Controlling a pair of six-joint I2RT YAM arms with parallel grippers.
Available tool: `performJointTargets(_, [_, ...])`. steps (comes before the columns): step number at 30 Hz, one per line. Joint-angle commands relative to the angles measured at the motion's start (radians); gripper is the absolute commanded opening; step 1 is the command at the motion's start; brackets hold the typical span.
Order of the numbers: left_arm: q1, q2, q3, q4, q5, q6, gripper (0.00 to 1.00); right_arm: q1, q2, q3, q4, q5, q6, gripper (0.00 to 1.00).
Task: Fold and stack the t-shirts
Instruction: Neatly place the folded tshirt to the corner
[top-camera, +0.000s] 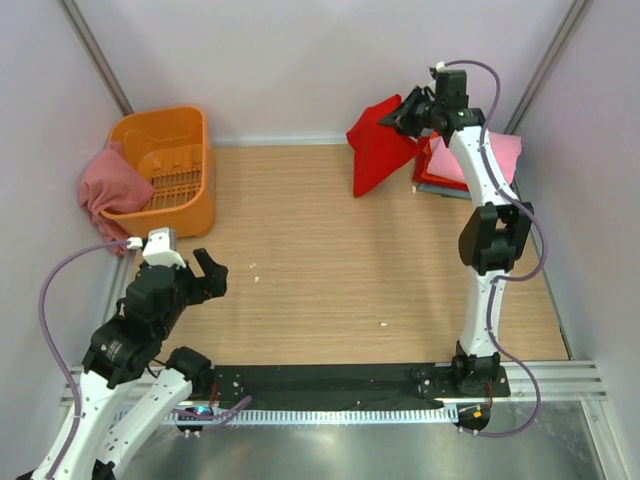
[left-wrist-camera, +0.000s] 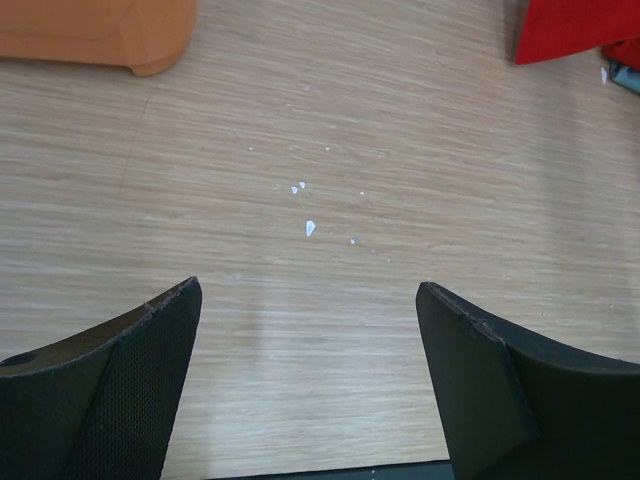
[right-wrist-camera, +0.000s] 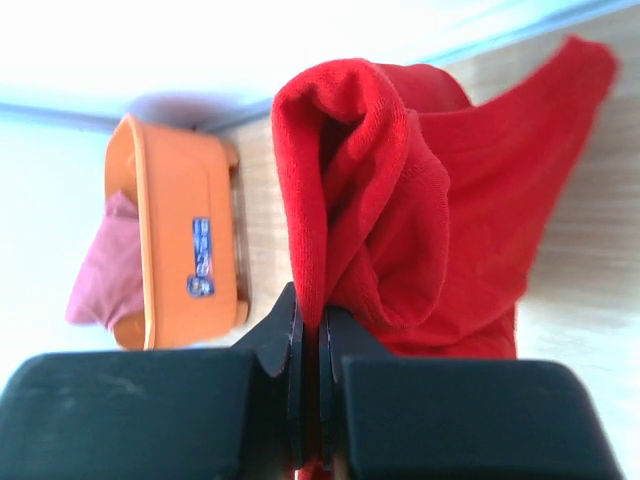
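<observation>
Left wrist: red t-shirt (left-wrist-camera: 575, 30) corner, basket edge, bit of the stack

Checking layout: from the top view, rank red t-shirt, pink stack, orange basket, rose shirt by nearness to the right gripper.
1. red t-shirt, in the right gripper
2. pink stack, back right corner
3. orange basket, far left
4. rose shirt, basket's left rim

A pale wood-grain table (top-camera: 330, 260) carries an orange slotted basket (top-camera: 170, 165) at its far left corner. At the far right corner lies a stack of folded t-shirts (top-camera: 505, 150), pink on top. Just beside the stack, a red t-shirt (top-camera: 375, 150) is partly raised, its lower end on the surface. A few white specks (left-wrist-camera: 309, 228) dot the middle.
</observation>
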Motion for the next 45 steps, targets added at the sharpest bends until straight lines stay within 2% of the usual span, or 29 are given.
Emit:
performJointTargets(1, [0.002,0.014,0.002,0.043,-0.01,0.007,0.89,-0.023,0.08,0.17,-0.143,0.023,-0.017,0.01])
performJointTargets(3, [0.002,0.01,0.0,0.048,-0.012,0.007,0.89,-0.046,0.124,0.276,-0.171,0.021,-0.016,0.01])
performJointTargets(10, [0.002,0.007,-0.003,0.051,-0.007,0.009,0.88,-0.137,0.195,0.441,-0.183,-0.021,-0.006,0.01])
performJointTargets(21, [0.002,0.016,-0.005,0.049,-0.007,0.009,0.87,-0.249,0.188,0.513,-0.061,-0.172,0.081,0.01])
performJointTargets(32, [0.002,0.034,-0.003,0.049,-0.004,0.01,0.86,-0.404,0.094,0.442,-0.067,-0.219,0.05,0.01])
performJointTargets(45, [0.002,0.047,-0.003,0.049,-0.003,0.01,0.86,-0.464,0.039,0.386,-0.062,-0.255,0.044,0.01])
